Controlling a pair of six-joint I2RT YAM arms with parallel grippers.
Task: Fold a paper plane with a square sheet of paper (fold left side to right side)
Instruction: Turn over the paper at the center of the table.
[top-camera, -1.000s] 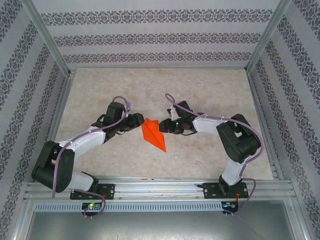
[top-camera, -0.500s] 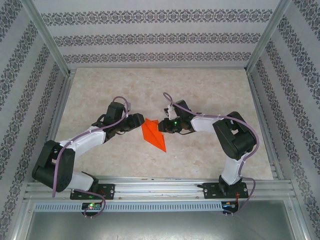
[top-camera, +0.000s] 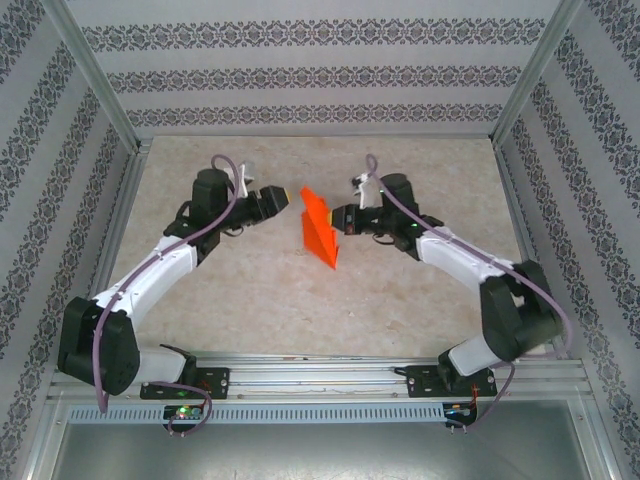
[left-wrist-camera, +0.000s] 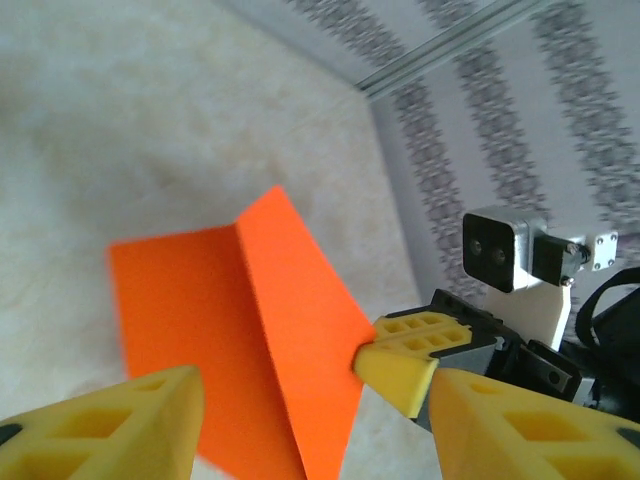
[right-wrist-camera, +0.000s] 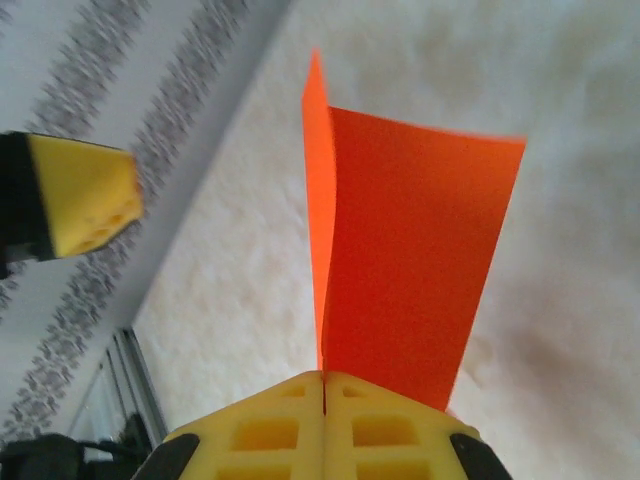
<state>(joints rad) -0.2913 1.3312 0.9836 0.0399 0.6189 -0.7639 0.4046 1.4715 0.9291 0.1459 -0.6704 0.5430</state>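
While the right jaws are shut tight on the paper plane (top-camera: 320, 228), the left jaws stand partly open and have hold of nothing. In the right wrist view the two yellow pads (right-wrist-camera: 270, 430) meet with no gap between them, and the orange paper rises straight out of their seam. One flap (right-wrist-camera: 400, 270) faces the camera broadly and the other shows edge-on beside it, with a sharp crease between them.

From above, the plane sits over the middle of the pale marbled worktop (top-camera: 400, 300), between the two arms. Its pointed end is turned toward the near edge and its wider end toward the back wall (top-camera: 300, 75). I cannot tell whether the tip touches the worktop. The right arm (top-camera: 450, 255) grips it at its right side.

Seen from the left wrist, one right pad (left-wrist-camera: 405, 360) is pinched onto the paper's far edge, and the wrist camera (left-wrist-camera: 495, 250) sits above it. The left pads (left-wrist-camera: 100, 425) frame the bottom of that view, one at each side. They are spread well apart, and the paper lies beyond them, not between them. In the top view the left arm (top-camera: 150, 275) reaches in from the left, and its yellow tip (top-camera: 278, 197) is near the plane but clear of it.
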